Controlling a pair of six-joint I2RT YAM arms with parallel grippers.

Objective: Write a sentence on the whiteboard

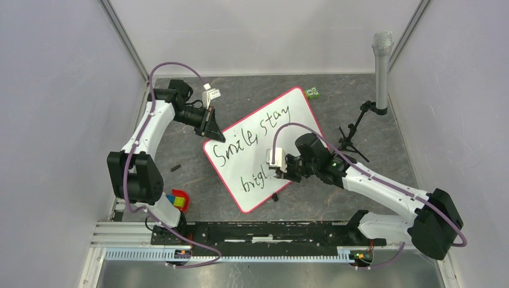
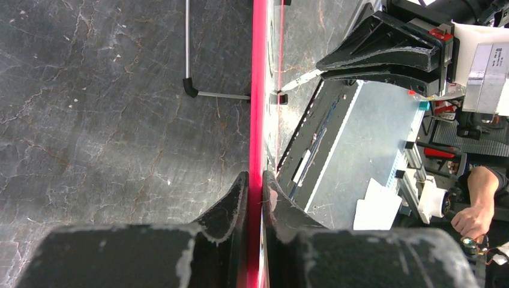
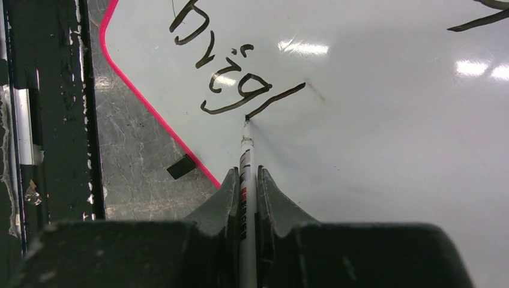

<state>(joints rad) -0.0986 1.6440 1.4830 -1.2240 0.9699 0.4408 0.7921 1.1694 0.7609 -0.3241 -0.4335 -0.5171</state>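
The whiteboard (image 1: 300, 120) lies tilted on the dark table, its red-pink frame showing. The sentence (image 1: 255, 135) on it reads "Smile, stay" with "brigl" on the line below. My left gripper (image 1: 214, 133) is shut on the board's upper-left frame edge (image 2: 258, 120). My right gripper (image 1: 277, 170) is shut on a white marker (image 3: 246, 180). The marker's tip touches the board at the foot of the last stroke (image 3: 276, 99). The right wrist view shows the second line (image 3: 222, 66) sideways.
A microphone (image 1: 382, 66) on a small black tripod (image 1: 354, 141) stands at the back right. A green block (image 1: 311, 92) lies beyond the board. A small black cap (image 1: 175, 168) lies left of the board. Coloured blocks (image 1: 178, 200) sit near the left arm's base.
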